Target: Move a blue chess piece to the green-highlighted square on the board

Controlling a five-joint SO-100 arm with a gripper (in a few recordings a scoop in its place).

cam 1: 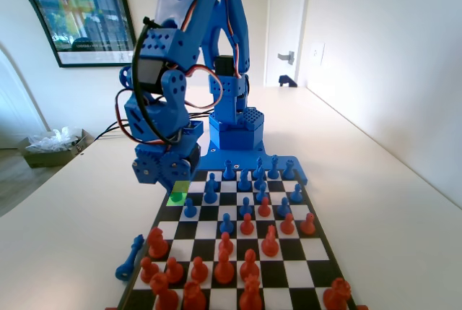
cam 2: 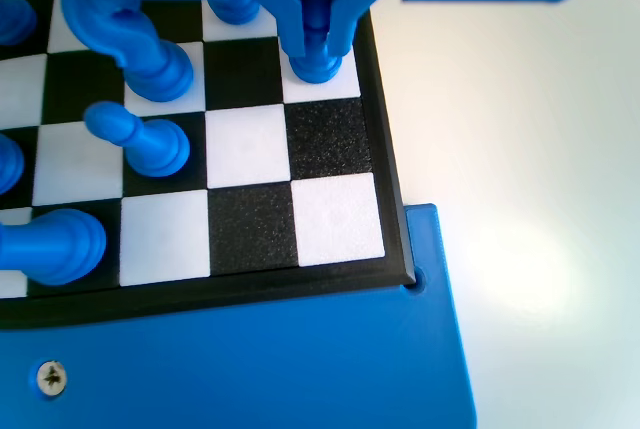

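1. Small blue plastic pawn [cam 2: 317,49]: stands upright on a white square in the board's edge column at the right of the wrist view, its flared base flat on the square, its stem and head between the two blue jaws.
2. Bright lime-green highlighted square [cam 1: 178,194]: a single cell at the board's left edge in the fixed view, near the far end, partly hidden beneath the gripper.
3. Flat black-and-white chequered chessboard with dark rim [cam 2: 385,179]: lies flat on the pale table.
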